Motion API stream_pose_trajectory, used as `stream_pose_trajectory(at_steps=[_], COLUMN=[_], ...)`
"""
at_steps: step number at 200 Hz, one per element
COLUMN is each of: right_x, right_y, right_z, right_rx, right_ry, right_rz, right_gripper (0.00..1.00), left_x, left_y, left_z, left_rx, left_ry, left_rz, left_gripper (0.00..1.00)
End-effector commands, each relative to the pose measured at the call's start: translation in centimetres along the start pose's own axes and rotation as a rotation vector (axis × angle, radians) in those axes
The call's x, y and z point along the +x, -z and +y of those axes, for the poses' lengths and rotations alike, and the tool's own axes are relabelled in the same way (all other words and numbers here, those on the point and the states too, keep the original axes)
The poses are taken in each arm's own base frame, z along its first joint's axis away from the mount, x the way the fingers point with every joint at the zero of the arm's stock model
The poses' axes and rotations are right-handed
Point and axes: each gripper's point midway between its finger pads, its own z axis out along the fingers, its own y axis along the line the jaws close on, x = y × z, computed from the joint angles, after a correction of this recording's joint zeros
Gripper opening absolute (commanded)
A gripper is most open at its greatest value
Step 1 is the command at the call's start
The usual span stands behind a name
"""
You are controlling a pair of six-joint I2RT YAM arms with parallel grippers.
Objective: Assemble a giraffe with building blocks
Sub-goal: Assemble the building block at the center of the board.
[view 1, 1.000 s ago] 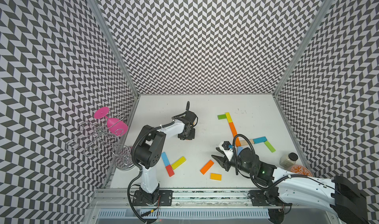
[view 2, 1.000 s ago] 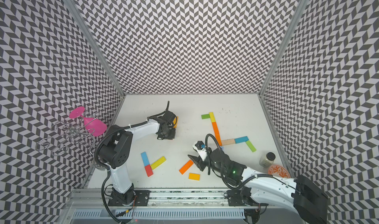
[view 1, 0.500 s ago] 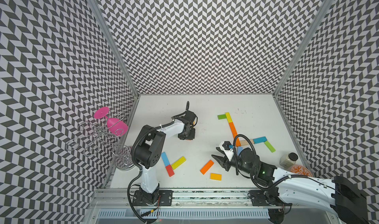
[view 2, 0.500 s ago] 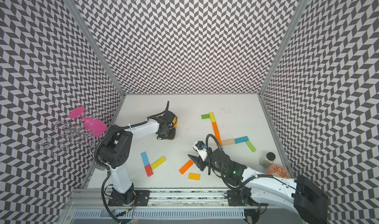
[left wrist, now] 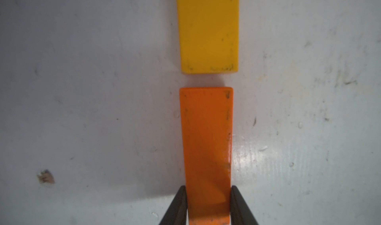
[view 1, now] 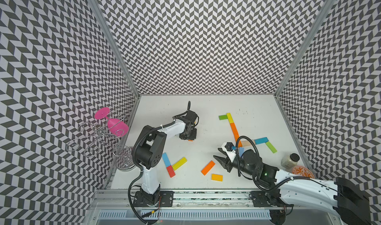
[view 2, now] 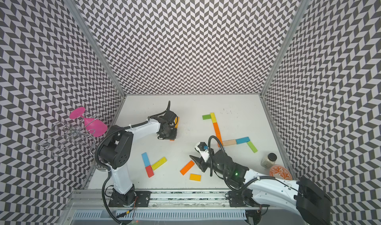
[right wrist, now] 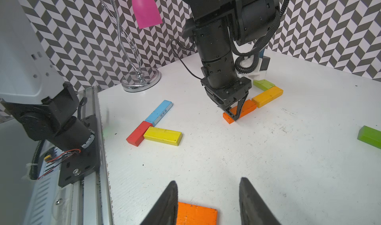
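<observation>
My left gripper (left wrist: 208, 195) points down at the table's left middle, its fingers pressed on both long sides of an orange block (left wrist: 207, 141) that lies flat. A small gap separates that block from a yellow block (left wrist: 208, 28) lying in line with it, and a green block (right wrist: 263, 84) lies just beyond. My right gripper (view 1: 216, 153) hovers open over a loose orange block (view 1: 208, 167), which shows between its spread fingers (right wrist: 169, 201). A partly laid figure of green (view 1: 222, 117), yellow, orange (view 1: 234, 128), wood, blue (view 1: 261, 140) and green blocks lies at the right.
Loose blue (view 1: 166, 159), red (view 1: 171, 171) and yellow (view 1: 179, 163) blocks lie near the front left, and a yellow-orange one (view 1: 216, 177) near the front edge. A wire rack with a pink glass (view 1: 112, 124) stands at the left wall. A jar (view 1: 289, 160) and a patterned dish (view 1: 303, 170) sit at the right.
</observation>
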Motion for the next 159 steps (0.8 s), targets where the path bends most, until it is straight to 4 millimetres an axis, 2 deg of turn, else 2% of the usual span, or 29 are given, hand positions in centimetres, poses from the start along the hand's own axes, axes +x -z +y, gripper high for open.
stream_pose_trajectory(at_steps=[1,58,93,131,159], right_x=[-1.4,-1.4,-1.3,-1.3,-1.2], right_y=[0.4,0.5,0.5,0.5,0.4], right_z=[0.1,-0.1,-0.1,-0.1,-0.1], right_rx=[-0.002,0.011,0.011,0.012,0.013], right_ry=[-0.001,0.0,-0.002,0.0,0.0], right_rz=[-0.068,-0.071,-0.069,-0.069,-0.067], right_gripper=[0.47,0.47,0.47,0.47,0.47], left_x=[-0.6,-0.7,-0.8,-1.1,-1.7], left_y=[-0.1,-0.3,-0.3,0.2,1.3], left_z=[-0.1,-0.1,0.0,0.1,-0.3], left_rx=[0.002,0.002,-0.003,-0.002,0.008], left_ry=[-0.002,0.0,0.003,0.006,0.005], left_rz=[0.001,0.003,0.0,-0.01,-0.038], left_gripper=[0.3,0.3,0.34,0.46,0.56])
